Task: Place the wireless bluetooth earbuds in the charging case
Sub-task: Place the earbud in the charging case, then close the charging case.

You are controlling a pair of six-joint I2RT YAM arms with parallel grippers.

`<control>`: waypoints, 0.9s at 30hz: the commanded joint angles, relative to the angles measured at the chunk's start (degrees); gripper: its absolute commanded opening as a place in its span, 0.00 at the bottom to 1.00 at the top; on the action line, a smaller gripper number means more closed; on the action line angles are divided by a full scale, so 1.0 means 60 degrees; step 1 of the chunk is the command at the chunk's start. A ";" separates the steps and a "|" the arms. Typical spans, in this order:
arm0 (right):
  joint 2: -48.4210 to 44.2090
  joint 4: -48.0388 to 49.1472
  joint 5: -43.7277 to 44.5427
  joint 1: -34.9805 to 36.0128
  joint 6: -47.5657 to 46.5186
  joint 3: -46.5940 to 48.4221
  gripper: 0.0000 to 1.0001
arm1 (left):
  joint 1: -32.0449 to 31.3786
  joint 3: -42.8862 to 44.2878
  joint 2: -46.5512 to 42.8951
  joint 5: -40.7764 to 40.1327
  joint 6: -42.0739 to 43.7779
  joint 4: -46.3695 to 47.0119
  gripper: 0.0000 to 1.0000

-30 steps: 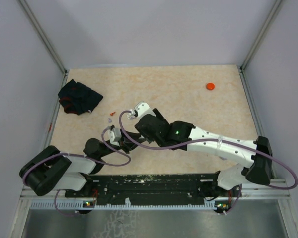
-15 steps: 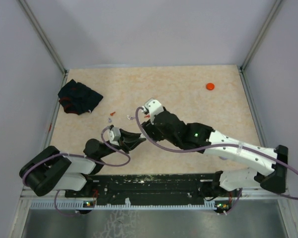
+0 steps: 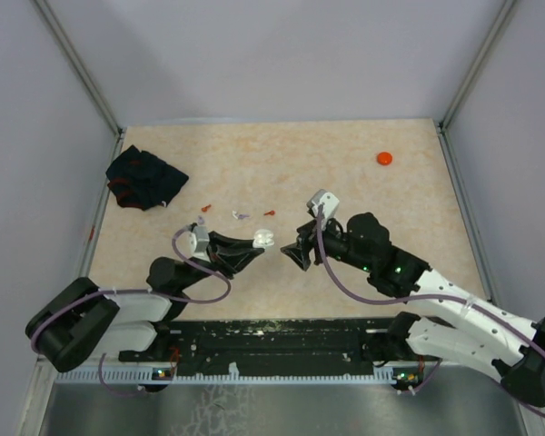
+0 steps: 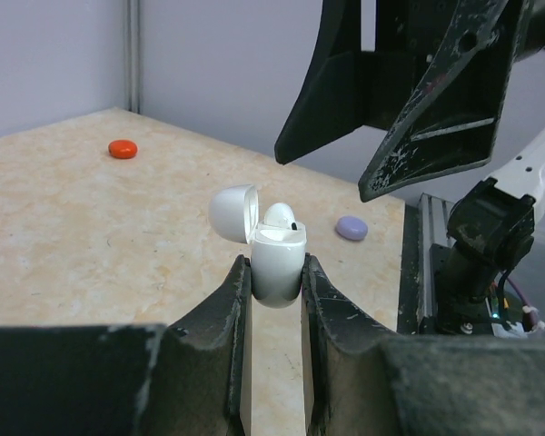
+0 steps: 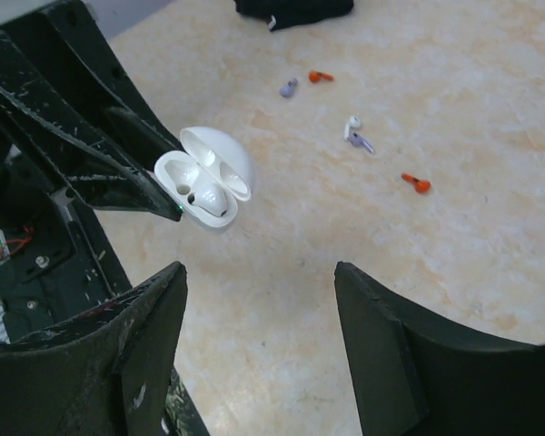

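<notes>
Left jaws clamped on the open charging case (image 4: 277, 268), held above the table (image 3: 345, 173).
One white earbud (image 4: 279, 215) sits inside; right jaws stand apart, empty, facing the case. Red, purple and white loose earbuds (image 5: 416, 183) lie scattered on the table beyond.

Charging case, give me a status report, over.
Left gripper shut on charging case, lid open, one white earbud seated. Right gripper open, empty, facing the case. Loose earbuds on the table, only the case between grippers.

Beige marbled desk (image 3: 345, 177); plain pale grey walls (image 3: 272, 54) on three sides; metal corner posts (image 3: 80, 65); even diffuse light.
</notes>
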 commanded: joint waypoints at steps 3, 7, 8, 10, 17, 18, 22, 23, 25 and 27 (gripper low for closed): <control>-0.0530 0.3757 -0.2914 -0.0898 -0.0022 -0.1310 0.67 | 0.0033 0.0267 -0.0445 0.0362 -0.1180 0.2563 0.00; -0.0683 0.4924 -0.3674 -0.1012 -0.0452 -0.1975 0.68 | 0.0033 0.0367 -0.0852 0.0711 -0.1454 0.2411 0.00; -0.0688 0.5151 -0.3773 -0.1015 -0.0458 -0.2071 0.68 | 0.0033 0.0397 -0.0950 0.0756 -0.1472 0.2332 0.00; -0.0640 0.5646 -0.3976 -0.1015 -0.0503 -0.2291 0.69 | 0.0033 0.0436 -0.1087 0.0849 -0.1486 0.2236 0.00; -0.0285 0.7526 -0.4547 -0.1017 -0.0439 -0.2759 0.69 | 0.0019 0.0763 -0.0896 0.1401 -0.1751 0.2505 0.00; -0.0206 0.7537 -0.4587 -0.1021 -0.0447 -0.2703 0.68 | 0.0018 0.0802 -0.0829 0.1442 -0.1815 0.2549 0.00; 0.0060 0.7732 -0.4982 -0.1027 -0.0391 -0.2572 0.64 | 0.0018 0.1046 -0.0705 0.1688 -0.1943 0.2547 0.00; 0.0104 0.7800 -0.5008 -0.1016 -0.0344 -0.2579 0.63 | 0.0016 0.1103 -0.0684 0.1740 -0.1941 0.2547 0.00; 0.0172 0.7859 -0.5008 -0.1015 -0.0333 -0.2573 0.60 | 0.0004 0.1201 -0.0679 0.1773 -0.1944 0.2550 0.00; 0.0217 0.7903 -0.5078 -0.1013 -0.0335 -0.2574 0.57 | 0.0004 0.1243 -0.0693 0.1783 -0.1940 0.2553 0.00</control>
